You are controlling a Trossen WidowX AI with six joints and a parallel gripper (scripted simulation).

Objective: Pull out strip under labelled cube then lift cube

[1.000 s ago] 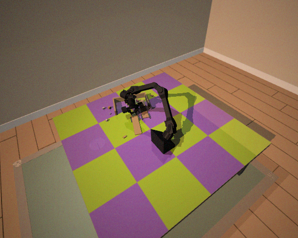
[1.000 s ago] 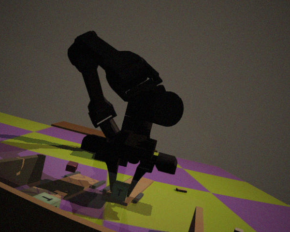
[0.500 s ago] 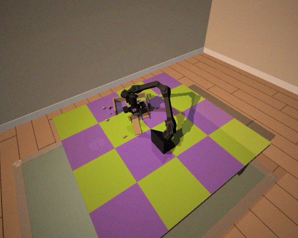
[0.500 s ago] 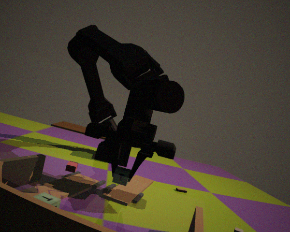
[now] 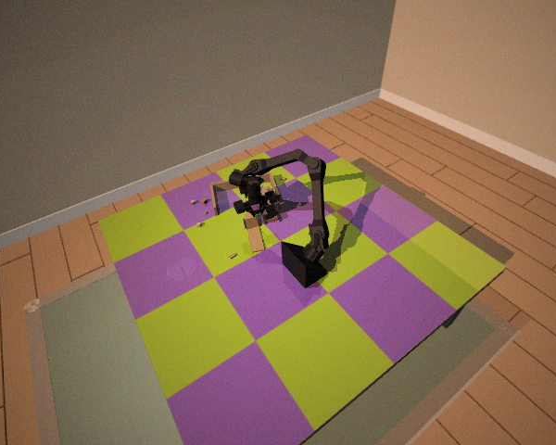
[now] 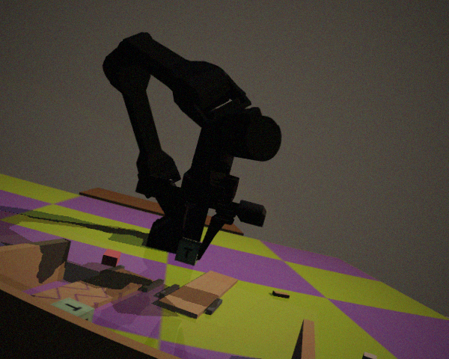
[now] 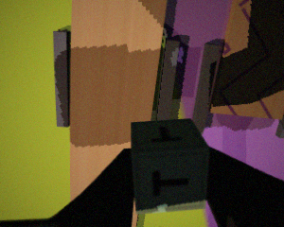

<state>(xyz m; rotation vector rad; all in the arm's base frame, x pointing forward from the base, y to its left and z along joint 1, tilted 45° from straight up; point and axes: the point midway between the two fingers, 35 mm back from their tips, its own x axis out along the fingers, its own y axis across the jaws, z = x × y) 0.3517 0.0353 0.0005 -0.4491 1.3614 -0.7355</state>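
Note:
My gripper (image 5: pixel 259 216) (image 6: pixel 188 250) (image 7: pixel 163 154) is shut on a dark green cube (image 6: pixel 186 253) (image 7: pixel 169 180) with a black T on its faces. The cube is held in the air above the plain wooden strip (image 5: pixel 256 239) (image 6: pixel 217 279) (image 7: pixel 109 95). This strip lies between dark grey rails (image 6: pixel 214 306) (image 7: pixel 62 80); nothing is seen resting on its visible part. A strip with zigzag lines (image 6: pixel 72 290) (image 7: pixel 281 102) lies beside it, partly in shadow. A second, pale green cube (image 6: pixel 73 307) with a black mark sits near the zigzag strip, partly behind a wooden edge.
A wooden wall (image 5: pixel 214 198) (image 6: pixel 13 260) stands near the strips, and another upright wooden piece (image 6: pixel 309 339) shows at the lower right of the exterior view. A red block (image 6: pixel 111 258) lies behind the zigzag strip. A small brown piece (image 5: pixel 233 255) (image 6: pixel 280 295) and several small bits lie on the checkered table.

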